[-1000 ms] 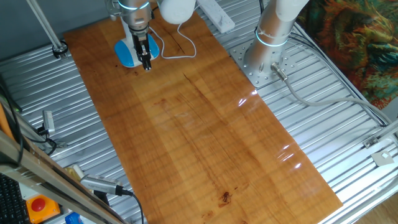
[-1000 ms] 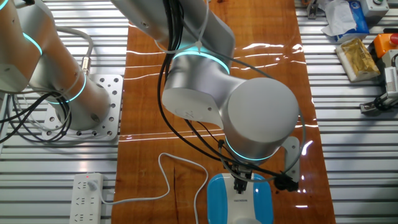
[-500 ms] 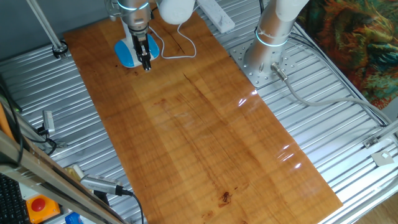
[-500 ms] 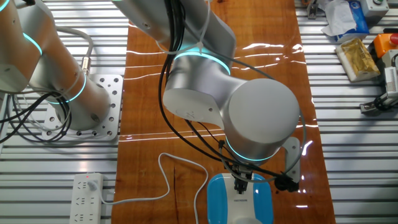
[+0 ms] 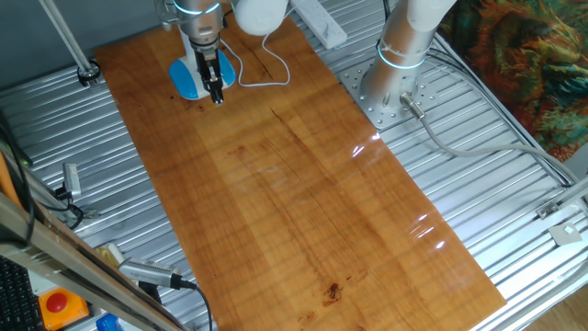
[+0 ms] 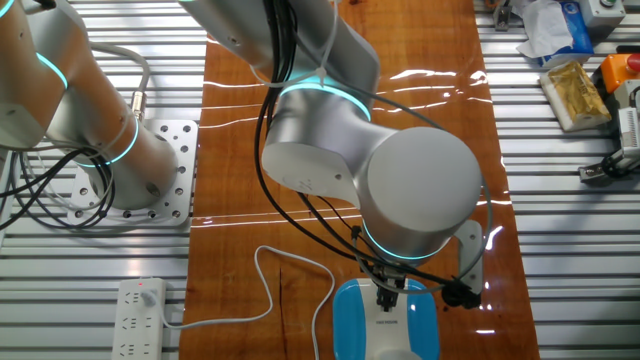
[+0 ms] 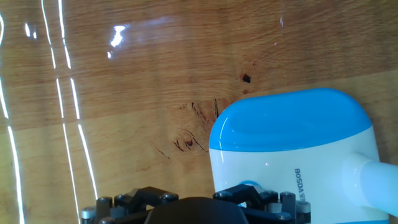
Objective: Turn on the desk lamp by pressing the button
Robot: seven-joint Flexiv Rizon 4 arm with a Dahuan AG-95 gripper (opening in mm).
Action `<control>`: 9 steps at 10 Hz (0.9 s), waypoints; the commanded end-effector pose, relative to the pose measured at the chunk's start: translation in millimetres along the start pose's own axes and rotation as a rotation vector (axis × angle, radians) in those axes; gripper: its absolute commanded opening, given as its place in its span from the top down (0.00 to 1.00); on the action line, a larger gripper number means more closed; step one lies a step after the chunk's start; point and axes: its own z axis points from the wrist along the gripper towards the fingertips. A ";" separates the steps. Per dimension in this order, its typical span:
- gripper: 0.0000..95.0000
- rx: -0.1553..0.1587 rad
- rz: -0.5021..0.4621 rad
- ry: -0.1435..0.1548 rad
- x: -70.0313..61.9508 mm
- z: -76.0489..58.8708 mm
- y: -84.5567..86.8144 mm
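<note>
The desk lamp has a flat bright-blue base (image 5: 186,80) at the far end of the wooden board. It also shows at the bottom of the other fixed view (image 6: 352,318) and at the right of the hand view (image 7: 292,124). A white patch (image 6: 385,326), which carries the button, runs along its top, and the hand view shows lettering on it (image 7: 280,174). My gripper (image 5: 217,95) points down over the base's near edge, and its fingers (image 6: 388,294) reach down to the white patch. The hand view shows a wide gap between the fingertips. The lamp's head is out of view.
The lamp's thin white cord (image 6: 262,290) runs to a white power strip (image 6: 139,315) on the slatted metal table. The arm's round base (image 5: 392,90) is bolted beside the board. Clutter lies at one table corner (image 6: 575,90), and a red button box (image 5: 57,302) sits there too.
</note>
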 end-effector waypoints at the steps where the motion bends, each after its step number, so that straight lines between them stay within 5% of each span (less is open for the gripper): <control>1: 0.00 -0.001 -0.003 -0.003 -0.3 0.8 0.5; 9: 0.00 -0.002 -0.017 -0.004 -0.8 2.4 4.0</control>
